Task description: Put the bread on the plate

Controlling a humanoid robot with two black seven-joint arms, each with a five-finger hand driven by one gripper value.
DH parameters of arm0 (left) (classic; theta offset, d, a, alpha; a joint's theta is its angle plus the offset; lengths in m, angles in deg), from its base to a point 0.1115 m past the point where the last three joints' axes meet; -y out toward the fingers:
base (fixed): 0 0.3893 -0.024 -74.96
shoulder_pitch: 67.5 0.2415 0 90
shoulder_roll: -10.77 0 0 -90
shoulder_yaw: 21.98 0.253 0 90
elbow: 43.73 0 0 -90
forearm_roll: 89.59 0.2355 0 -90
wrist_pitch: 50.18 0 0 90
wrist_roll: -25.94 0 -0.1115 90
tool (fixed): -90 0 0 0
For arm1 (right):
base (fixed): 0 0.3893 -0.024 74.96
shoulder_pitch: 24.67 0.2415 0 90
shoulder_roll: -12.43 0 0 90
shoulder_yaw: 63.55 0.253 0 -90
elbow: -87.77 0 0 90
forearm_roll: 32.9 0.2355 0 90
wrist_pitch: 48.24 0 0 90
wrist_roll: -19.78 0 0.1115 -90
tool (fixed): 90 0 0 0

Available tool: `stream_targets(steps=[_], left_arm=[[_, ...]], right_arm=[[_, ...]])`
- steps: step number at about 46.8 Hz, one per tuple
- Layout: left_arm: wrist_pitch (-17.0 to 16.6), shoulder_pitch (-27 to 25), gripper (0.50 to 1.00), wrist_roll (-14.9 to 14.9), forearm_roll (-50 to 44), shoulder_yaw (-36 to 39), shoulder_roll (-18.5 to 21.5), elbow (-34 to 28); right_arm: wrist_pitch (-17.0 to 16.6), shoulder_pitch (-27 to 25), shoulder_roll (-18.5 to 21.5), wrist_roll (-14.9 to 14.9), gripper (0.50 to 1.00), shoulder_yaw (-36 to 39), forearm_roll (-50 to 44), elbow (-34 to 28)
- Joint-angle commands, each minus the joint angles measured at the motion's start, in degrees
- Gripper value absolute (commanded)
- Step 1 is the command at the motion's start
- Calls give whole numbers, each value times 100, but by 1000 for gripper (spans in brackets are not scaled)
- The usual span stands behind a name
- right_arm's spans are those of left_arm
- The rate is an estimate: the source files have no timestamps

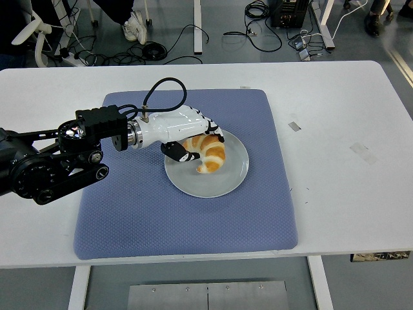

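Left hand (190, 137) releasing croissant (210, 152) on plate (226, 184); plate's right half bare.

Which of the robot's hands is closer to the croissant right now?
Left. The left hand is around the croissant on the plate; the right hand is out of view.

The golden croissant (210, 152) lies curved on the grey-white plate (222, 184), apparently touching it.

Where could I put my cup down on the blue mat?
The blue mat is bare in front of the plate and along its right side. It's crowded on the left, where the left robot hand is releasing the croissant on the plate.
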Motion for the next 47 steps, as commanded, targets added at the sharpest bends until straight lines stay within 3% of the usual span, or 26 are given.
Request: stream_targets(steps=[1, 10, 26, 33, 47], left_arm=[[-9, 1, 869, 1, -34, -31, 14, -9], [-9, 1, 919, 9, -51, -58, 49, -26], [18, -16, 921, 27, -772, -673, 216, -88], [26, -60, 921, 36, -1202, -953, 515, -141], [26, -201, 919, 62, -3337, -1376, 1420, -27]], right_arm=[[-1, 0, 0, 0, 1000, 0, -7, 0], [-1, 0, 0, 0, 1000, 0, 2, 0], [-1, 0, 0, 0, 1000, 0, 2, 0], [-1, 0, 0, 0, 1000, 0, 2, 0], [-1, 0, 0, 0, 1000, 0, 2, 0]])
